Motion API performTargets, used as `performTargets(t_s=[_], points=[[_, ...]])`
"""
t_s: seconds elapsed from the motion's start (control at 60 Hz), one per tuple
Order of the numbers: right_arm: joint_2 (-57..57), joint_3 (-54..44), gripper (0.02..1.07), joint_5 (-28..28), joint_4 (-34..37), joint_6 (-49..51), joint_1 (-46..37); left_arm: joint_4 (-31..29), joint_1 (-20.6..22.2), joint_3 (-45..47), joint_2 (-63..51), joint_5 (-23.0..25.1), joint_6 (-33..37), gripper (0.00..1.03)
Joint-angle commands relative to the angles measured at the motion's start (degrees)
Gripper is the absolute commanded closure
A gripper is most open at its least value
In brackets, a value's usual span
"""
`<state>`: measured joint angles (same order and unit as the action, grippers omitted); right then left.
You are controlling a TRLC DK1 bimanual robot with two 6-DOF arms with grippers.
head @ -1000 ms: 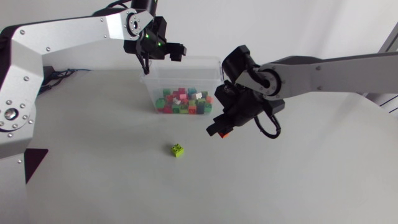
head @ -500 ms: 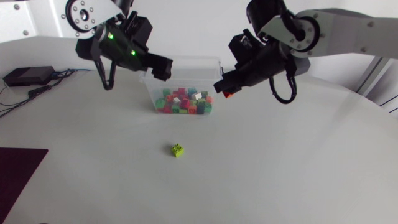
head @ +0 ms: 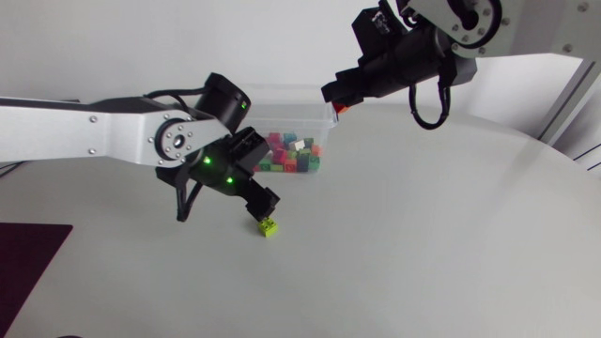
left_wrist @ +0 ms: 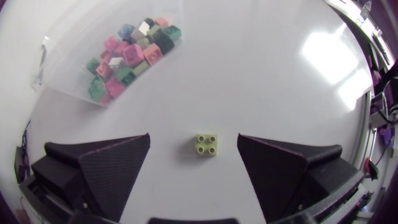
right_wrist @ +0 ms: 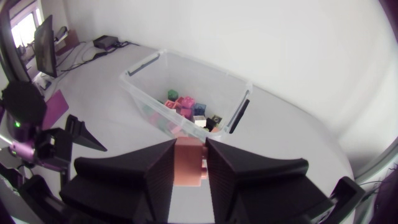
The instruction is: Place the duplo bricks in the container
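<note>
Lime brick [head: 269, 226] lies on the worktop [head: 423, 244], at 6 o'clock from the container [head: 326, 127] and well apart from it. Left gripper [head: 264, 204] hangs just above the brick, spread wide and holding nothing. The left wrist view alone shows the brick between the fingers, slightly off-centre and untouched. Risk: an uneven closure may shove or tip the brick instead of seizing it. Right gripper [head: 336, 97] stands at the container's 2 o'clock corner, clamped on a red brick [right_wrist: 189, 163]. Risk: release near the rim may drop it outside. Only the right wrist view shows that grasp plainly.
</note>
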<state>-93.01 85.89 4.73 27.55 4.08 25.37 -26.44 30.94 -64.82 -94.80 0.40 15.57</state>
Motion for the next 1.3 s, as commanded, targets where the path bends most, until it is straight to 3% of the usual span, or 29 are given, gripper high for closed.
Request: performTargets(t_s=[0.0, 0.35, 0.667, 0.833, 1.0, 1.283], points=[[-0.4, 1.3, 0.88, 0.5, -1.4, -1.7, -0.3, 0.2, 0.4, -0.9, -5.9, 0.0, 2.4, 0.07], [-1.2, 2.8, 0.88, 0.8, -6.3, -2.5, -0.3, 0.4, 0.3, -4.9, -15.0, 0.0, 6.0, 0.08], [-5.8, 7.3, 0.87, 1.2, -6.9, -2.9, -0.7, -0.3, -0.1, -6.6, -18.0, 0.7, 7.5, 0.21], [-8.1, 9.1, 0.87, 1.2, -7.9, -3.5, -0.7, -1.0, -0.2, -6.9, -19.6, 1.4, 7.5, 0.43], [-9.5, 8.9, 0.87, 1.0, -11.1, -4.3, -0.7, -2.0, -0.1, -6.7, -20.4, 2.1, 7.5, 0.78], [-12.7, 8.6, 0.87, 0.8, -17.7, -4.5, -1.2, -5.4, -0.2, -5.8, -19.6, 3.7, 8.6, 0.83]])
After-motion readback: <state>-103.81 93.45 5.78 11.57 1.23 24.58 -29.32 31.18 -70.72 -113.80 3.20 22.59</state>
